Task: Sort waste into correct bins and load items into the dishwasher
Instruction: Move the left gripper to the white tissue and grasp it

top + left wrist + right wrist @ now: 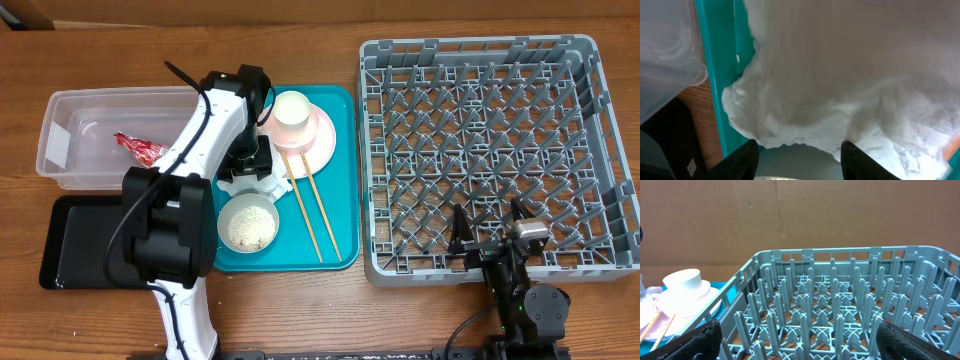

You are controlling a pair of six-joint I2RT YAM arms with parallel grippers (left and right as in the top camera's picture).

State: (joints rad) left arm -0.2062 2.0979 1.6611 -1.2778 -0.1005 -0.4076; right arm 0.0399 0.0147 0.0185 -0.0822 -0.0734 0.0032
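Note:
A crumpled white napkin (275, 185) lies on the teal tray (340, 180), and my left gripper (247, 172) is down on it. In the left wrist view the napkin (830, 85) fills the frame. The left gripper (800, 161) is open, its fingertips (745, 160) at the napkin's near edge. A grey-green bowl (248, 225) holding rice grains sits just in front of it. A white cup (291, 112) stands on the pink plate (320, 145), with two chopsticks (308, 205) beside it. A red sauce packet (140, 148) lies in the clear tub (70, 110). My right gripper (802, 342) is open at the near edge of the grey dish rack (490, 60).
The black tray (90, 240) lies in front of the clear tub, at the left of the teal tray. The left arm's body covers the teal tray's left edge. The rack (840, 310) is full of upright pegs. A brown cardboard wall stands behind it.

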